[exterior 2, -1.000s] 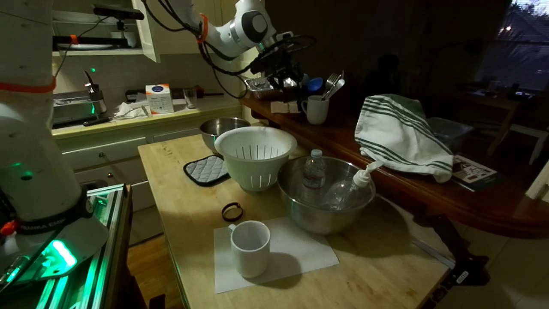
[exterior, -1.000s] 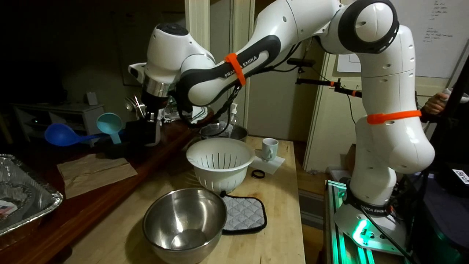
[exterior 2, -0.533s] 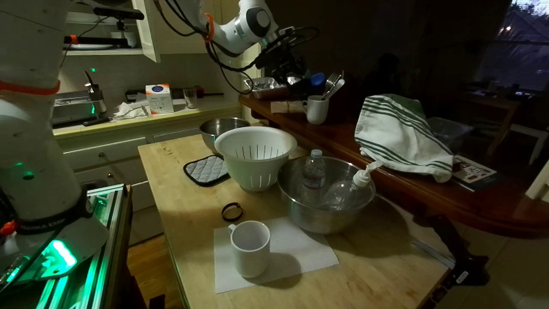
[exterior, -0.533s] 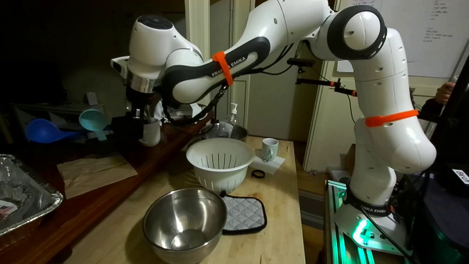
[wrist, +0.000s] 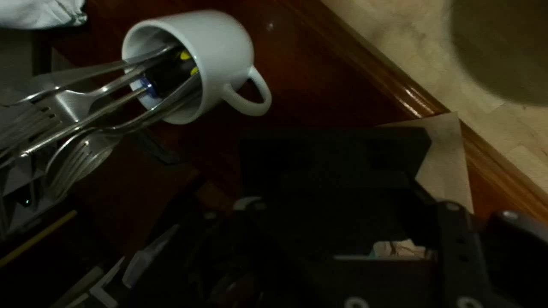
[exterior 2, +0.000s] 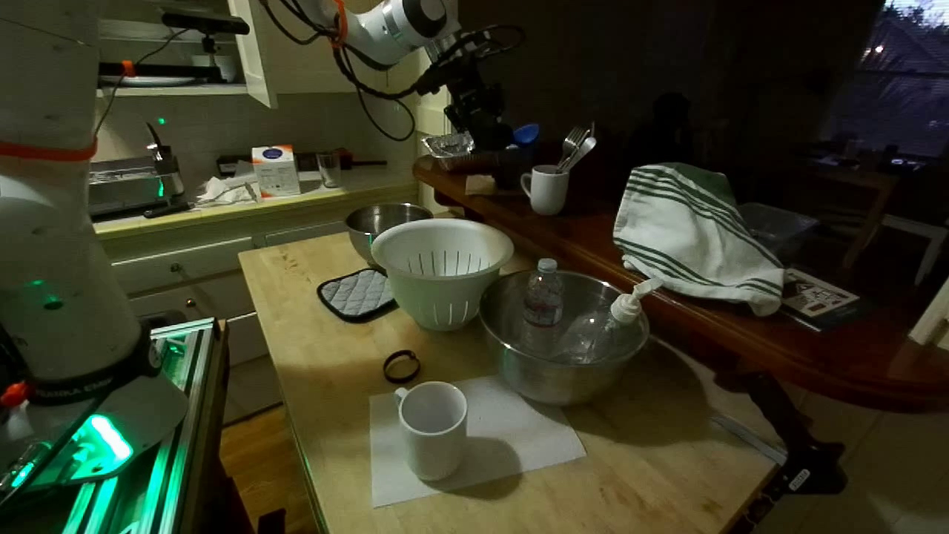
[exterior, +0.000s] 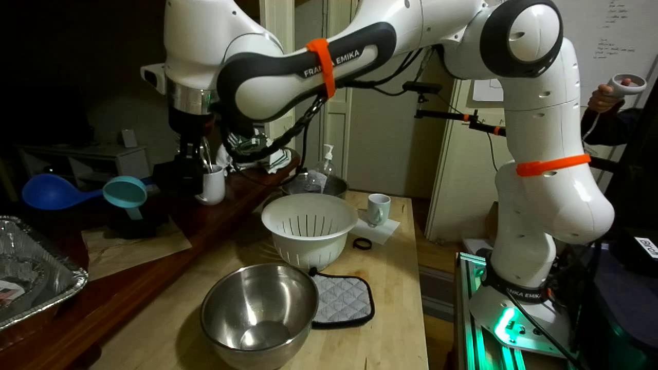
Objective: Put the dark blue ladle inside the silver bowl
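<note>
The dark blue ladle (exterior: 49, 191) is held above the dark wooden counter, cup to the left. Its handle runs behind a teal scoop (exterior: 125, 191) to my gripper (exterior: 177, 180). The ladle cup also shows in an exterior view (exterior 2: 526, 133) beside the gripper (exterior 2: 482, 126). The gripper moves with the ladle and seems shut on its handle end; the contact is in shadow. The teal scoop moves along too, its handle going down into a dark shape (exterior: 136, 227). In the wrist view the gripper (wrist: 334, 171) is very dark. The silver bowl (exterior: 226, 298) stands on the light table, also seen behind the colander (exterior 2: 361, 236).
A white colander (exterior: 308, 252) and a grey pot holder (exterior: 342, 303) stand near the bowl. A foil tray (exterior: 67, 280) and brown paper (exterior: 118, 252) lie on the counter. A cutlery mug (wrist: 218, 55) is close to the gripper. A larger steel bowl (exterior 2: 563, 382) holds bottles.
My gripper has moved left in an exterior view, carrying the ladle and the teal scoop. In the last half second the scoop has dropped level with the ladle. The cutlery mug is now uncovered.
</note>
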Available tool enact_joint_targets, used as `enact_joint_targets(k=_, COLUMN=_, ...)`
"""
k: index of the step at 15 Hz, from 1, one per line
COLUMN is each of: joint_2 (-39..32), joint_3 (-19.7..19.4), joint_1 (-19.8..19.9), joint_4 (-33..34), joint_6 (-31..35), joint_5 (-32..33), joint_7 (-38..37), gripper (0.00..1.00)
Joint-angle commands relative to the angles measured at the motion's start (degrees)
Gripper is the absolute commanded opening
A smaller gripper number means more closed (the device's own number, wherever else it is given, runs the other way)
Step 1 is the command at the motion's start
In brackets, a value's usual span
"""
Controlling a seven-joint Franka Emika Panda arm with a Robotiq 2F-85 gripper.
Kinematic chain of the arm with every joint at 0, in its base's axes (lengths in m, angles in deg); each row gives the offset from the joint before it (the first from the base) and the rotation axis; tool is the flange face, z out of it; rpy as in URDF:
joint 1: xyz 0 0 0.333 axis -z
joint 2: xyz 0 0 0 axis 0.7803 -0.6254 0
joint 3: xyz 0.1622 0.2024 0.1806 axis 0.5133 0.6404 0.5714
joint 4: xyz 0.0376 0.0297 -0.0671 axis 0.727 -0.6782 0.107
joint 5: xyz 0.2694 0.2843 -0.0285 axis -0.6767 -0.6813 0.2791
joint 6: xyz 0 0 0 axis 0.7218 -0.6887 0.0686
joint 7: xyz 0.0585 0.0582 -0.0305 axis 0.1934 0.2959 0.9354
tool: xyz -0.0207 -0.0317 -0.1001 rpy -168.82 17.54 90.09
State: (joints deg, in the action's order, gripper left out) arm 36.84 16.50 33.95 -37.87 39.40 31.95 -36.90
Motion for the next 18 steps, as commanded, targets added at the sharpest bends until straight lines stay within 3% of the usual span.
enact_joint_targets(k=1, joint_2=6.4, joint_3=-0.1, joint_1=0.2, joint_4=-2.1, joint_6=-6.5, joint_5=-2.1, joint_7=-1.8, gripper=0.41)
enact_joint_targets(k=5, joint_2=10.6, joint_3=-0.7, joint_1=1.0, joint_4=-3.3, joint_6=-7.9, joint_5=0.3, joint_7=-6.8, gripper=0.41)
enact_joint_targets(k=10, joint_2=15.3, joint_3=1.2, joint_1=1.2, joint_4=-7.2, joint_6=-13.1, joint_5=-1.5, joint_7=-4.9, gripper=0.41)
enact_joint_targets(k=13, joint_2=20.4, joint_3=3.7, joint_1=0.3, joint_4=-14.1, joint_6=-13.8, joint_5=-1.1, joint_7=-6.2, gripper=0.41)
enact_joint_targets(k=18, joint_2=31.4, joint_3=9.6, joint_1=-1.5, joint_4=-30.0, joint_6=-10.1, joint_5=3.4, joint_7=-22.1, gripper=0.41)
